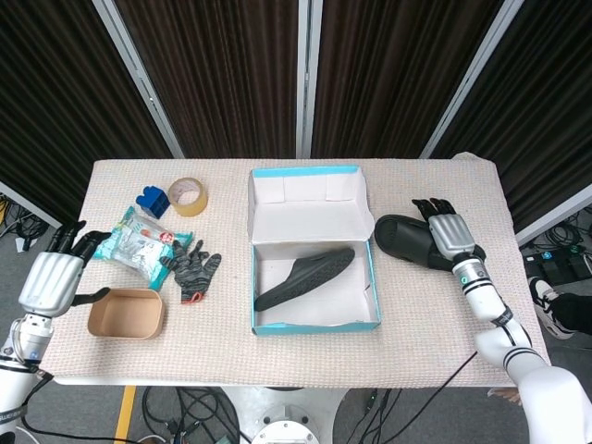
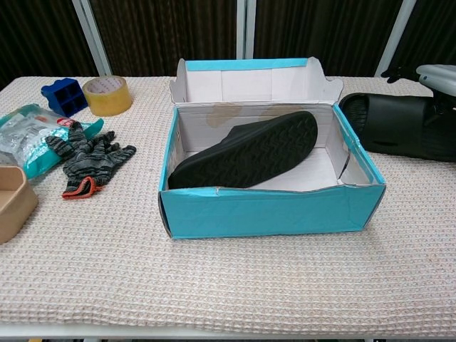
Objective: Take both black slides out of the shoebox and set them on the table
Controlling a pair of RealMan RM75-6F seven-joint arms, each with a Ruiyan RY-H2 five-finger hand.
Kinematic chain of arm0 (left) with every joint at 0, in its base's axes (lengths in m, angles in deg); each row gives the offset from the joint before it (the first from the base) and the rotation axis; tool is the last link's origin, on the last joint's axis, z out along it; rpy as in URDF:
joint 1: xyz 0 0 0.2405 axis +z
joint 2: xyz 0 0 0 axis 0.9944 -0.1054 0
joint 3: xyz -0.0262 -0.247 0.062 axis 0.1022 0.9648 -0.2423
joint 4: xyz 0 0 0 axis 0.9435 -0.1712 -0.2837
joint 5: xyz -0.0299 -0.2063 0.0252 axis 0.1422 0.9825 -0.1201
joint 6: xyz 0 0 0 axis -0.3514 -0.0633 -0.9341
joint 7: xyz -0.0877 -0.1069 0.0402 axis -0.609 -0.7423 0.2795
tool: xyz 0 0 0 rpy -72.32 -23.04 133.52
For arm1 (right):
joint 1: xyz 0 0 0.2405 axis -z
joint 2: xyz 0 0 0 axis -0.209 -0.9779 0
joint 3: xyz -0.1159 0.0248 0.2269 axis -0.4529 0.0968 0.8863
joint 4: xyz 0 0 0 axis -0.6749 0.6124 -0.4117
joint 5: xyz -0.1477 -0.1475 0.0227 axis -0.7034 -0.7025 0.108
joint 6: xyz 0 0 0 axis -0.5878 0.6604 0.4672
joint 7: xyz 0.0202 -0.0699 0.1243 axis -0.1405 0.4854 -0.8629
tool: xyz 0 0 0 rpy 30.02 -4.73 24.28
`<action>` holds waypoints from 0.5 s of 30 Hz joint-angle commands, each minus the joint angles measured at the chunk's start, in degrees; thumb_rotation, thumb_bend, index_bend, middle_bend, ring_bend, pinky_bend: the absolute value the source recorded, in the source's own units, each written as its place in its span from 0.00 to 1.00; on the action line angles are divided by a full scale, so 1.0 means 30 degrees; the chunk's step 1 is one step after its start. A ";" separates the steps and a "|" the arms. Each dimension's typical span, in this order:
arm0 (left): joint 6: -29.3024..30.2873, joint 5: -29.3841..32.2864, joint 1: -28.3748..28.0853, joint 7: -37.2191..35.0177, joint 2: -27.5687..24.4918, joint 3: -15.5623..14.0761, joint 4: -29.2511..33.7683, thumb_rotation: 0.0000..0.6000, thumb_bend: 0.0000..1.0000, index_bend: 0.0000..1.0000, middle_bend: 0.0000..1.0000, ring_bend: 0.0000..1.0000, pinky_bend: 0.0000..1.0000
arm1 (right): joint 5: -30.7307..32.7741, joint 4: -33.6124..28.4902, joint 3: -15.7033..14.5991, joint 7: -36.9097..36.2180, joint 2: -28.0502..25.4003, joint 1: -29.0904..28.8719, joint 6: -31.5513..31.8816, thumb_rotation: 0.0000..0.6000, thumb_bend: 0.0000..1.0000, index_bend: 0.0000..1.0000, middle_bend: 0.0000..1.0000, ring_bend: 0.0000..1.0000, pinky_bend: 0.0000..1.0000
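The teal shoebox (image 1: 315, 326) (image 2: 271, 212) stands open mid-table. One black slide (image 1: 306, 277) (image 2: 248, 151) leans on its side inside it, sole facing the front. The other black slide (image 1: 408, 240) (image 2: 395, 125) lies on the table just right of the box. My right hand (image 1: 450, 236) (image 2: 436, 74) rests across that slide's strap but no longer holds it, fingers reaching over the top. My left hand (image 1: 51, 277) hovers at the table's left edge, fingers spread, holding nothing; the chest view does not show it.
On the left side lie a tape roll (image 1: 189, 195), a blue block (image 1: 152, 201), a snack packet (image 1: 134, 239), grey gloves (image 1: 190, 264) and a brown bowl (image 1: 126, 313). The table's right edge runs close behind the right slide.
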 commanded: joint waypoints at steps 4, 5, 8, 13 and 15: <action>-0.1778 -0.0472 -0.1581 -0.2523 -0.0605 0.0337 0.0595 1.00 0.00 0.18 0.19 0.06 0.18 | -0.0049 -0.3362 0.0225 0.2318 -0.2613 -0.0342 0.0607 1.00 0.00 0.00 0.00 0.00 0.00; -0.2111 -0.0472 -0.1861 -0.3032 -0.0671 0.0424 0.0690 1.00 0.00 0.18 0.19 0.06 0.19 | -0.0060 -0.4136 0.0276 0.2527 -0.3197 -0.0308 0.0792 1.00 0.00 0.00 0.00 0.00 0.00; -0.3432 -0.0555 -0.2976 -0.4016 -0.0921 0.0706 0.0960 1.00 0.00 0.19 0.19 0.07 0.22 | 0.0058 -0.6857 0.0476 0.3341 -0.5228 -0.0171 0.1134 1.00 0.00 0.00 0.00 0.00 0.00; -0.6216 0.0065 -0.5346 -0.5363 -0.0410 0.1473 0.1239 1.00 0.00 0.22 0.25 0.14 0.27 | 0.0928 -1.0160 0.1165 0.5627 -0.7529 0.0165 0.1698 1.00 0.00 0.00 0.00 0.00 0.00; -0.7295 0.0604 -0.6339 -0.5694 0.0188 0.1858 0.1150 1.00 0.00 0.24 0.28 0.18 0.29 | 0.1404 -1.0864 0.1532 0.6319 -0.8009 0.0316 0.2017 1.00 0.00 0.00 0.00 0.00 0.00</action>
